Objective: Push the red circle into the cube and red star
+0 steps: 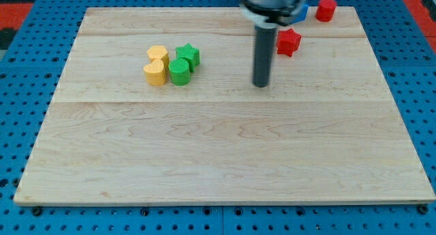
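Observation:
The red circle stands near the board's top right corner. A blue cube lies just to its left, mostly hidden behind the arm. The red star lies below the cube. My tip rests on the board below and to the left of the red star, well apart from the red circle and touching no block.
A cluster sits at the upper left: a yellow block, a yellow heart-like block, a green star and a green round block. The wooden board lies on a blue pegboard.

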